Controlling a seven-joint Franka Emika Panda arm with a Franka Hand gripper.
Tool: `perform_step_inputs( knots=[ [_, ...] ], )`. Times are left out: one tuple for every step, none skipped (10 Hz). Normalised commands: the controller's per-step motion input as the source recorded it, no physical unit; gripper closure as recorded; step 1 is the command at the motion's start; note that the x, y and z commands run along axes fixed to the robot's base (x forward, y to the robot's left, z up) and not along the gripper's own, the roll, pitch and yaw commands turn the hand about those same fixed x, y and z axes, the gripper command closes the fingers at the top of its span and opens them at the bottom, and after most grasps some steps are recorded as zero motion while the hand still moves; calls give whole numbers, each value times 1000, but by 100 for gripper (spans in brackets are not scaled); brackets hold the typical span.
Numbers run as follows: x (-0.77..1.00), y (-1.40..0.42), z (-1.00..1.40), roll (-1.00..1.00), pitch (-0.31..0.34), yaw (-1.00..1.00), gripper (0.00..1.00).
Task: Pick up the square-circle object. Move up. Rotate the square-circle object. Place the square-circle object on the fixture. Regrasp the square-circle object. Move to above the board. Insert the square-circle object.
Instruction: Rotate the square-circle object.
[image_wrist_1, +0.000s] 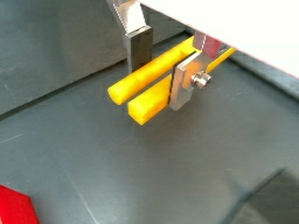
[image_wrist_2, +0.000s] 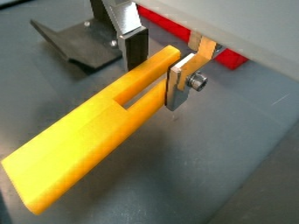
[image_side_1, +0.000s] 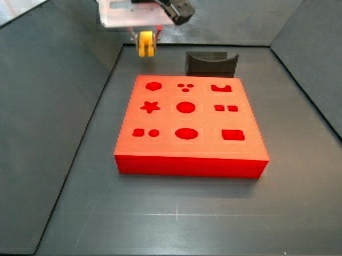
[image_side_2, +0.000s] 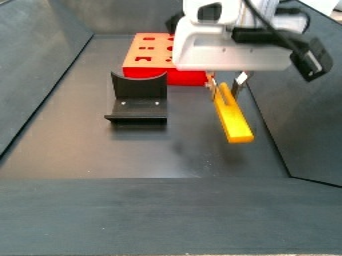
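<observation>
The square-circle object (image_wrist_2: 100, 136) hangs off the floor, pinched across its slotted end by the gripper (image_wrist_2: 158, 66), the long body free, presumably so it can be turned. In a side view, the fixture (image_side_2: 136, 97) stands centre-left, the board (image_side_2: 158, 55) behind it.
</observation>
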Motion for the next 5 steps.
perform_step_inputs(
  knots=[
    [291, 242, 747, 4, 3, -1, 100],
    [185, 150, 536, -7, 71, -10, 100],
    [87, 79, 325, 0, 78, -15, 100],
    [45, 56, 173, 12, 74, -19, 100],
    [0, 0, 0, 0, 0, -1000, 100]
  ],
)
